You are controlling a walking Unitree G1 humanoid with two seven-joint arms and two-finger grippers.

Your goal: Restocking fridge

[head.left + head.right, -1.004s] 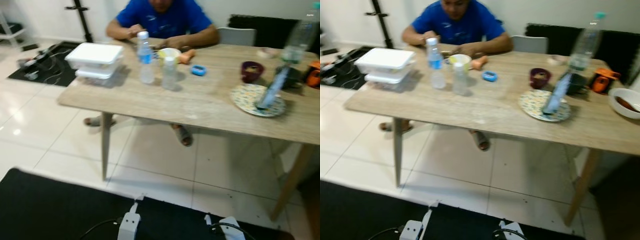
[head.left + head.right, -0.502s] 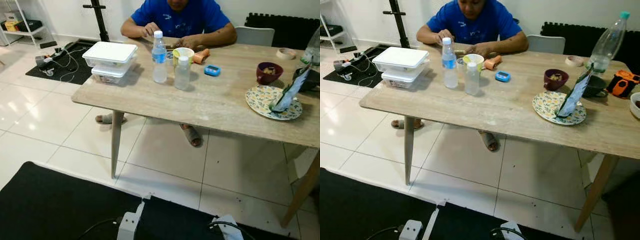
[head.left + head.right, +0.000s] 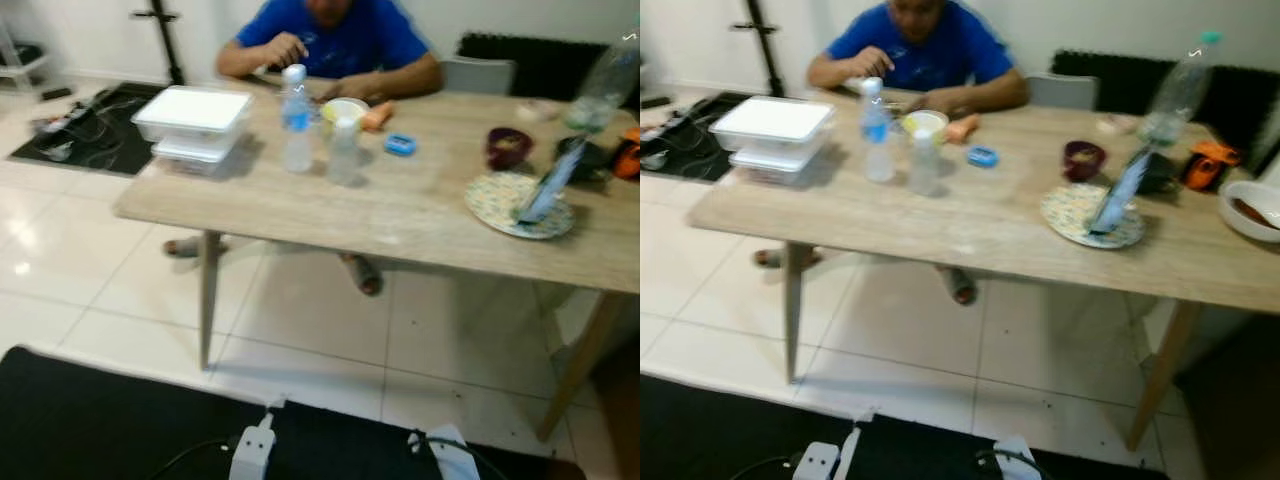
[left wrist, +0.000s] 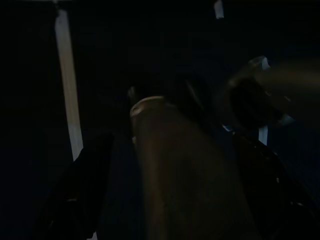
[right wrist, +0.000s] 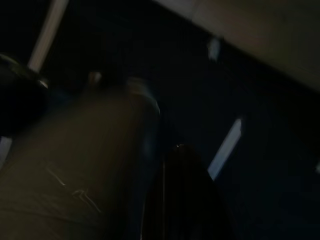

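The water bottle (image 3: 295, 118) is standing upright, upper left of centre on the table (image 3: 400, 215); both arms are hanging idle, jaws' state untellable.

A light wooden desk (image 3: 970, 235) stands on pale floor tiles (image 3: 890, 340). At ten o'clock on it sit stacked white containers (image 3: 773, 132). Toward twelve, two clear bottles (image 3: 877, 135) stand just beside a yellow cup (image 3: 925, 123) and a small blue object (image 3: 982, 156). At two o'clock lie a patterned plate (image 3: 1080, 218), a maroon bowl (image 3: 1083, 158) and a tall bottle (image 3: 1175, 95).
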